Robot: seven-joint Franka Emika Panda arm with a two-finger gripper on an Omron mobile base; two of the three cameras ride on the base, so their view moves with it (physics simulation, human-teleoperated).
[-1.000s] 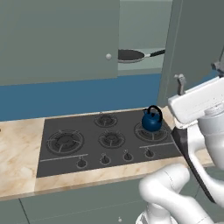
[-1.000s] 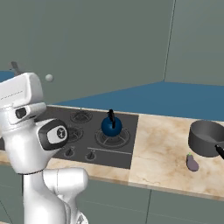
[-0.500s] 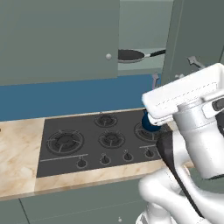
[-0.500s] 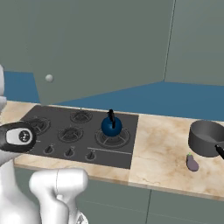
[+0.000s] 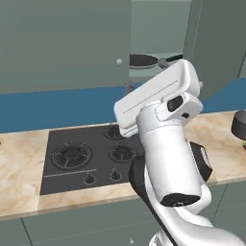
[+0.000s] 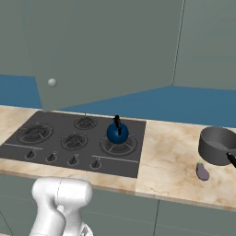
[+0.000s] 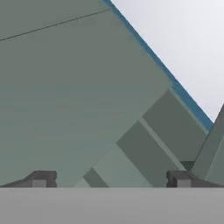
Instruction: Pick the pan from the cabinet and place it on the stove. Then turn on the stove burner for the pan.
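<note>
The black pan (image 5: 143,60) lies on the shelf of the open cabinet (image 5: 62,43), its handle pointing right. It sits between the shut left door and the right door (image 5: 214,43), which is swung open. Below is the black stove (image 5: 79,170), with its large left stove burner (image 5: 72,154) bare. In the right base view the stove (image 6: 55,148) and that burner (image 6: 34,132) show again. My white arm (image 5: 161,120) rises in front of the stove, its upper link just under the pan. In the hand view my gripper (image 7: 109,179) is open and empty, facing tilted grey-green cabinet panels.
A blue kettle (image 6: 117,132) stands on the right burner. A dark-grey pot (image 6: 216,145) and a small eggplant (image 6: 202,171) sit on the counter right of the stove. The open cabinet door (image 6: 106,50) with its pale knob (image 6: 52,82) hangs above the stove.
The arm has swung left and up across the left base view and now stands below the pan, leaving only its base in the right base view. The gripper stayed open.
</note>
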